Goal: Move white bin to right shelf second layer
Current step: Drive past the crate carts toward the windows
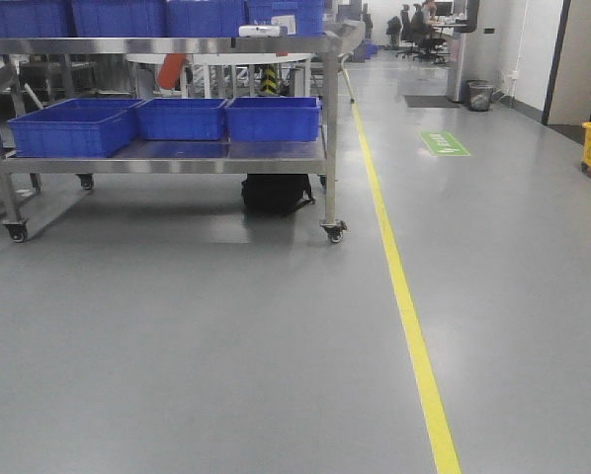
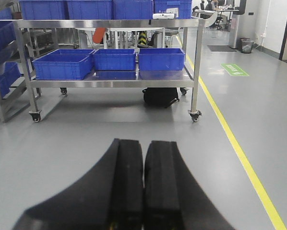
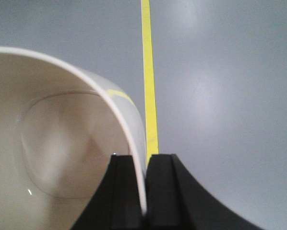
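One steel trolley (image 1: pixel 157 45) on castors is standing at the far left, carrying three blue crates (image 1: pixel 73 128) on its lower shelf, while a yellow floor line (image 1: pixel 404 296) is running past its right side. Nearer, the white bin (image 3: pixel 52 143) is hanging above the grey floor, with the right gripper (image 3: pixel 142 163) pinching its wall. The left gripper (image 2: pixel 143 148) is facing the trolley, its pads pressing together on nothing.
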`<action>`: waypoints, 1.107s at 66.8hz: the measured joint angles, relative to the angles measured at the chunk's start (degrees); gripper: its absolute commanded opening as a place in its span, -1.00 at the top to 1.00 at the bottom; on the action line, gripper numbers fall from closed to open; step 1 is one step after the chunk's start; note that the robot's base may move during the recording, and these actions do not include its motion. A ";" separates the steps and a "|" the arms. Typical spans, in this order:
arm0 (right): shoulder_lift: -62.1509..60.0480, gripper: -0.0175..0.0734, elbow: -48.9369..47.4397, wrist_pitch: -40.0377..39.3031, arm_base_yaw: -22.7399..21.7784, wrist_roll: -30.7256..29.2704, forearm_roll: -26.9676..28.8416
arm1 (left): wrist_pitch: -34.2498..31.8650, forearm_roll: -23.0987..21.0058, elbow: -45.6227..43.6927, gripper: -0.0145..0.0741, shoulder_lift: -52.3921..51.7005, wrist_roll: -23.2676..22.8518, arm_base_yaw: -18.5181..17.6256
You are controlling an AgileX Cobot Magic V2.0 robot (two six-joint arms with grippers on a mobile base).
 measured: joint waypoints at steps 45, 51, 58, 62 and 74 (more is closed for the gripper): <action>0.00 0.51 0.00 0.00 0.00 0.00 0.00 | 0.00 0.00 0.00 0.48 0.00 0.00 0.00; 0.00 0.51 0.00 0.00 0.00 0.00 0.00 | 0.00 0.00 0.00 0.48 0.00 0.00 0.00; 0.00 0.51 0.00 0.00 0.00 0.00 0.00 | 0.00 0.00 0.00 0.48 0.00 0.00 0.00; 0.00 0.51 0.00 0.00 0.00 0.00 0.00 | 0.00 0.00 0.00 0.48 0.00 0.00 0.00; 0.00 0.51 0.00 0.00 0.00 0.00 0.00 | 0.00 0.00 0.00 0.48 0.00 0.00 0.00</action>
